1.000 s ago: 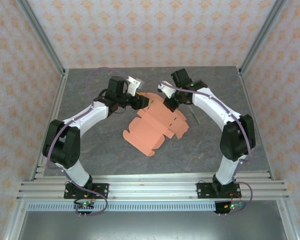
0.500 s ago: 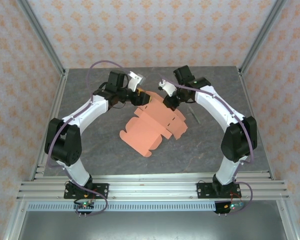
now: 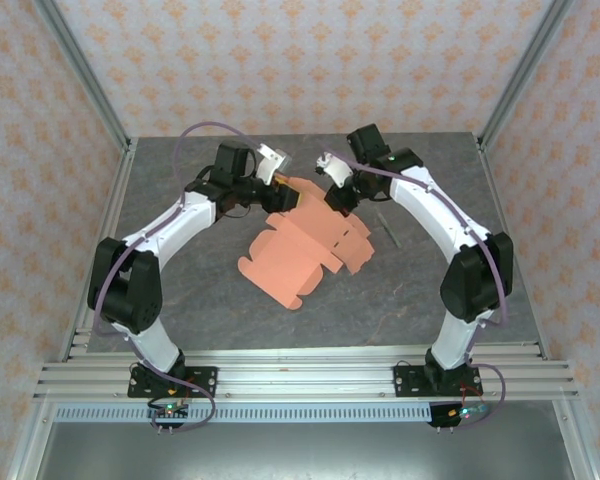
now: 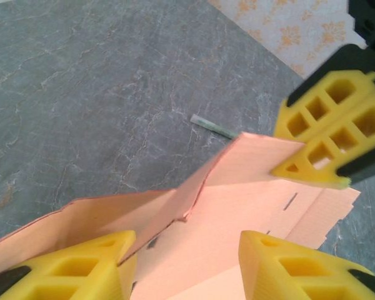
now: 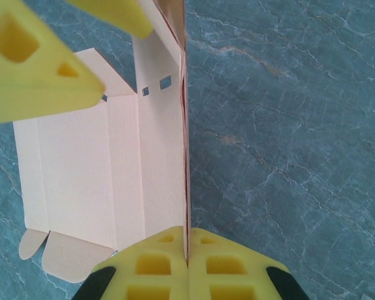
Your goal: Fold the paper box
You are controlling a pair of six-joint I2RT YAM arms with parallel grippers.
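overhead, the paper box [image 3: 300, 250] is a salmon-orange die-cut sheet lying mostly flat on the grey stone-look surface [image 3: 210, 300], with its panels, tabs and small slots spread open. the far edge of the paper box is lifted off the surface, and one long flap there stands upright.

a thin pale strip [image 3: 390, 232] lies on the surface just beside the right edge of the paper box. both white arms curve in from the near side and meet over the far edge of the paper box, covering part of it from above.

the right pincer [image 3: 332, 203] is at the far right corner of the paper box and is clenched on the upright flap. in its wrist view the two yellow fingers [image 5: 128, 275] press together with the edge of the card pinched between them.

the left pincer [image 3: 283, 195] is at the far left of the paper box and is released. its yellow fingers are parted, with the raised card passing between them. i cannot tell whether either finger touches the card. the two pincers face each other closely across the lifted flap.
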